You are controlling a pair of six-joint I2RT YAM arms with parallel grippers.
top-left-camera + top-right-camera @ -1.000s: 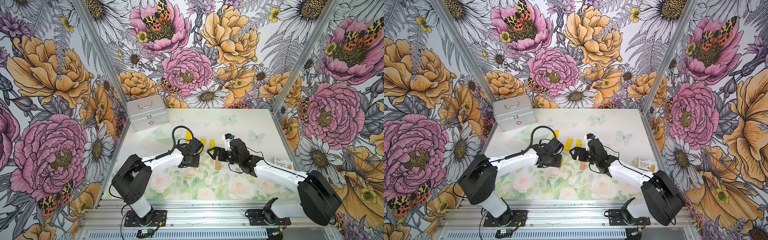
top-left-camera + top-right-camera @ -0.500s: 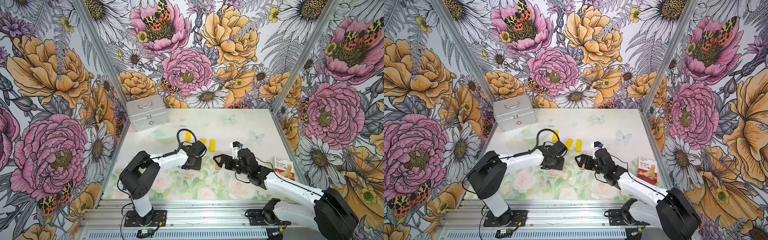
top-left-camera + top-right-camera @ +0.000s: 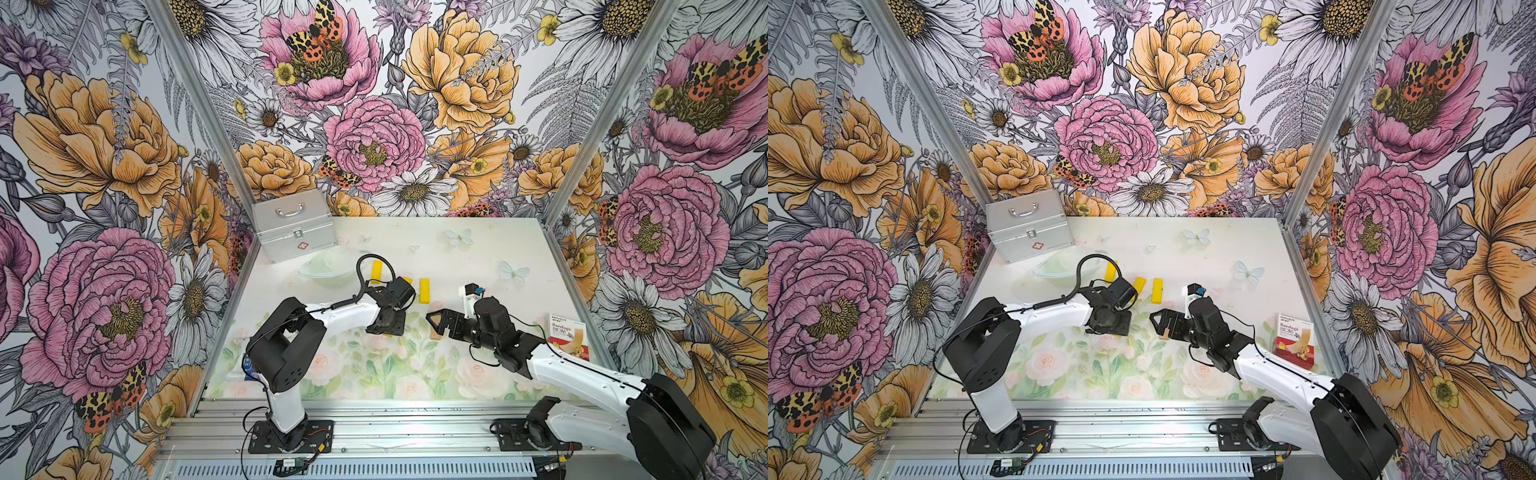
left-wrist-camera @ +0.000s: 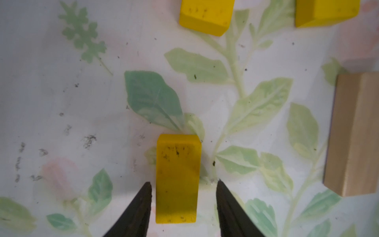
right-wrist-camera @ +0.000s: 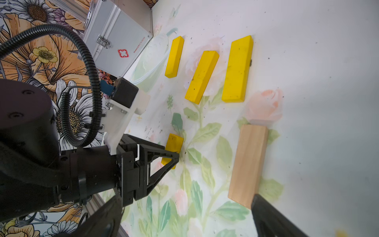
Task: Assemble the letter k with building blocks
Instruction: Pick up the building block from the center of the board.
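both arms are white shells between bulky black joint housings: left arm [image 3: 345,311], right arm [image 3: 582,374]. each stands on a black base plate [image 3: 320,436] on the silver rail [image 3: 415,432], low in both top views. a ribbed black cable [image 5: 90,61] curls at the upper left of the right wrist view, by a white bracket [image 5: 121,119] and a black camera [image 5: 125,92]. the left gripper [image 4: 184,183] has black, pointed fingers.

Three walls [image 3: 374,124] carry bold wallpaper of pink and orange peonies, daisies and moths. Aluminium posts [image 3: 201,104] mark the back corners. The table [image 3: 478,266] is pale, printed with faint roses, leaves and butterflies. A silver case [image 3: 293,230] stands in its far left corner. A metal rail [image 3: 415,432] runs along the front. Light seems to come from above.
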